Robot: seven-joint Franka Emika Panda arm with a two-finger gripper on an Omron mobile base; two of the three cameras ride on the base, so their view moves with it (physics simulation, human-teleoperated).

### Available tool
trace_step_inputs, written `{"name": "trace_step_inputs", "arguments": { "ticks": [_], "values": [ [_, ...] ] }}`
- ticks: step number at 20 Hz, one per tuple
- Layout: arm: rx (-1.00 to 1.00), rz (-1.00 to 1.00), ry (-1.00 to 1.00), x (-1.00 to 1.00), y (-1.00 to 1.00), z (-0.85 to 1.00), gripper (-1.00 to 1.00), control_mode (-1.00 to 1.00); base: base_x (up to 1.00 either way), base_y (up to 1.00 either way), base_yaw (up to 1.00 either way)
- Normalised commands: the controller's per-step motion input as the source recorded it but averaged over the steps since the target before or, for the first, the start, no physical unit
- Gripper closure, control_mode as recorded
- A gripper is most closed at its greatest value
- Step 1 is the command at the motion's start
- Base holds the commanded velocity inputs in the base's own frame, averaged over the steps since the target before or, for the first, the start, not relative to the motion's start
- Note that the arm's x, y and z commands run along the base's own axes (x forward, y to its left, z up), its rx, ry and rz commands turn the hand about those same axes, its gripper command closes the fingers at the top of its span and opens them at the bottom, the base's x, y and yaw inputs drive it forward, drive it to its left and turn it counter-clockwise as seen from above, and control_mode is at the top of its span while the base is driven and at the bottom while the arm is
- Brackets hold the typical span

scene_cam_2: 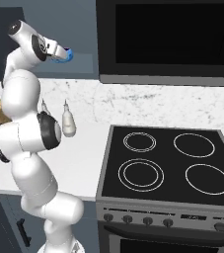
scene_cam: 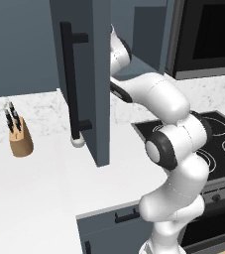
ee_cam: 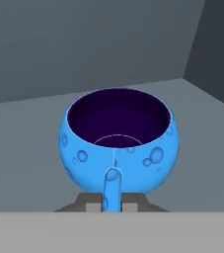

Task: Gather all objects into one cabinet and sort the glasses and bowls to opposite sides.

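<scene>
The arm reaches up into the open cabinet [scene_cam: 79, 59], behind its tall door with the long black bar handle [scene_cam: 73, 84]. In the hand view the fingers [ee_cam: 112, 205] are pressed in on the little handle of a glossy blue bowl [ee_cam: 118, 141], which juts toward the camera between the two dark tips. The bowl sits upright on the grey cabinet shelf [ee_cam: 29, 163], mouth up, its inside dark purple, near the corner where the back wall meets the side wall. From the right base view the same blue bowl [scene_cam_2: 65, 56] shows as a sliver of blue at the end of the hand, level with the shelf beside the black oven [scene_cam_2: 168, 39].

On the white table [scene_cam: 34, 188] below stand a wooden knife block [scene_cam: 20, 136], well left of the cabinet door, and a pale bottle [scene_cam_2: 68, 121] by the marble backsplash, close to the black stovetop [scene_cam_2: 165, 165].
</scene>
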Motion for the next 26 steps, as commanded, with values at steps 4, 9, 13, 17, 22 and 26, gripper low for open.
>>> {"name": "trace_step_inputs", "arguments": {
  "ticks": [4, 9, 13, 17, 22, 26],
  "values": [
    [0.0, -0.13, 0.0, 0.4, -0.06, -0.07, 1.0, -1.0, 0.0, 0.0, 0.0],
    [0.01, -0.11, 0.0, 0.25, -0.08, -0.04, 1.0, -1.0, 0.0, 0.0, 0.0],
    [0.06, -0.05, 0.0, -0.1, 0.0, 0.17, 1.0, -1.0, 0.0, 0.0, 0.0],
    [0.14, 0.03, 0.0, -0.42, -0.09, 0.34, 1.0, -1.0, 0.0, 0.0, 0.0],
    [0.12, 0.14, 0.0, -0.65, -0.39, 0.13, 1.0, -1.0, 0.0, 0.0, 0.0],
    [0.0, 0.21, -0.01, -0.81, -0.6, -0.2, 1.0, -1.0, 0.0, 0.0, 0.0]
  ]
}}
